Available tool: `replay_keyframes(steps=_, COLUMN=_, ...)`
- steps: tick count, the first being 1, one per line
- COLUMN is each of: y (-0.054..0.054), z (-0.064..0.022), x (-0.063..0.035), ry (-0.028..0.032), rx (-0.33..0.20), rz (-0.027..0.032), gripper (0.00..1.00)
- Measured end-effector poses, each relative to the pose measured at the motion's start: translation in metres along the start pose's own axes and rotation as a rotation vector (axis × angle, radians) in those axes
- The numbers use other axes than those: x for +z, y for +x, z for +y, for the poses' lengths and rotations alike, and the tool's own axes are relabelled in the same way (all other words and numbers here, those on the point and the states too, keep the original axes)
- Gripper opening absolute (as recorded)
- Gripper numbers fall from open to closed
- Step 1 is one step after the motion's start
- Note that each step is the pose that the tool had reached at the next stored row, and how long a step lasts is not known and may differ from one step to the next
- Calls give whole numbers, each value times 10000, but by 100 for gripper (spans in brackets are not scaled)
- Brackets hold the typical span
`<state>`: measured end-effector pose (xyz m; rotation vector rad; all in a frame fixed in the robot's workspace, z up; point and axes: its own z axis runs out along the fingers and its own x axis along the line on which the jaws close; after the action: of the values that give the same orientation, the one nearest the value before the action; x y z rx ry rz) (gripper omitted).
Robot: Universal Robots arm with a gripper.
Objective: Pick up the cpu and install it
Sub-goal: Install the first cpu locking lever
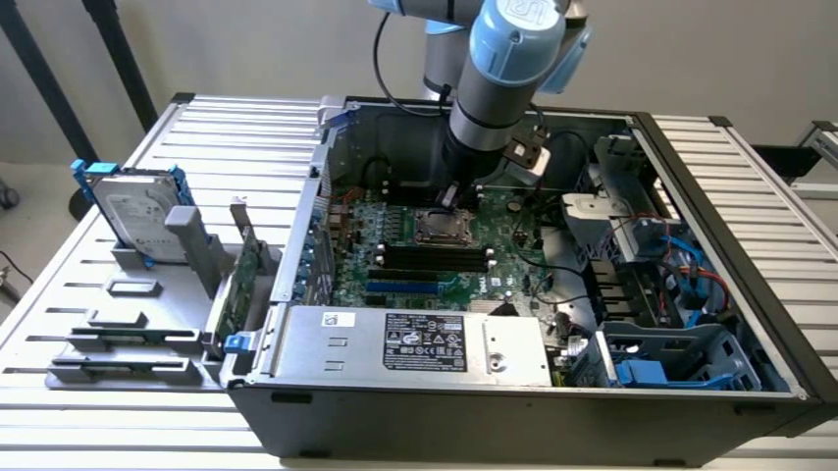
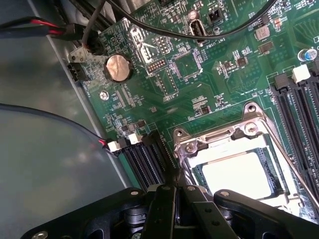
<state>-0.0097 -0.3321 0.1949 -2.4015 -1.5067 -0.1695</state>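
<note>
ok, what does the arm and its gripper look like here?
The arm is a round metal-grey tube with light blue joint caps, one cap bearing a grey logo. A black cable runs along it. The gripper is matte black, built of flat angular links fastened with silver screws.

Tool (image 1: 452,201) above cpu (image 1: 442,229) in motherboard (image 1: 433,257)

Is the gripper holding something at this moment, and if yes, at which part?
Nothing is held. The gripper has its jaws shut on nothing, just above the motherboard. The cpu lies in its socket.
</note>
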Motion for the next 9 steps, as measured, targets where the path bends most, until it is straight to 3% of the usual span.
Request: replay_keyframes(steps=9, y=-17, z=12, x=16, ry=8, rx=-3, rz=-5, gripper=11)
